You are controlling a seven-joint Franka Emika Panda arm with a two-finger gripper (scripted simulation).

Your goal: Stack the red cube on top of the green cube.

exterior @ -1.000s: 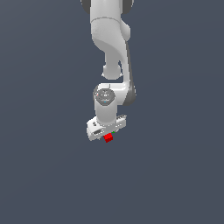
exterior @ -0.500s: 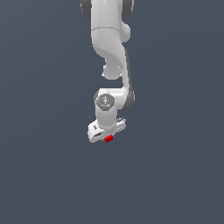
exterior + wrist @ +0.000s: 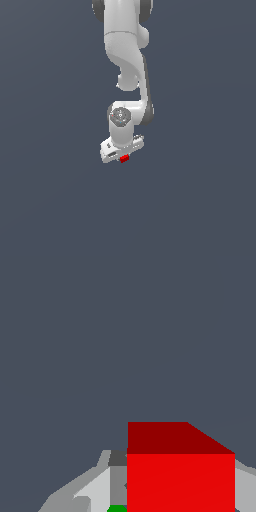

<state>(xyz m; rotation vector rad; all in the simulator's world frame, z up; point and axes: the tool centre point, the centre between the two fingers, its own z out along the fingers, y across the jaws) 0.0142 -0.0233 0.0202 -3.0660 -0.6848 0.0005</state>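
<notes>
Pincer (image 3: 123, 156) clamped on the red cube (image 3: 180, 481).
Green cube (image 3: 117, 508) peeks out just beside the red one.

Readable text: none in either view.
Red cube (image 3: 180, 481): plain faces, no lettering or number.
Green cube (image 3: 117, 508): only a sliver shows beside the red cube, with no marking on it.
Gripper (image 3: 121, 151): plain white housing above the red cube, no brand or label legible.
</notes>
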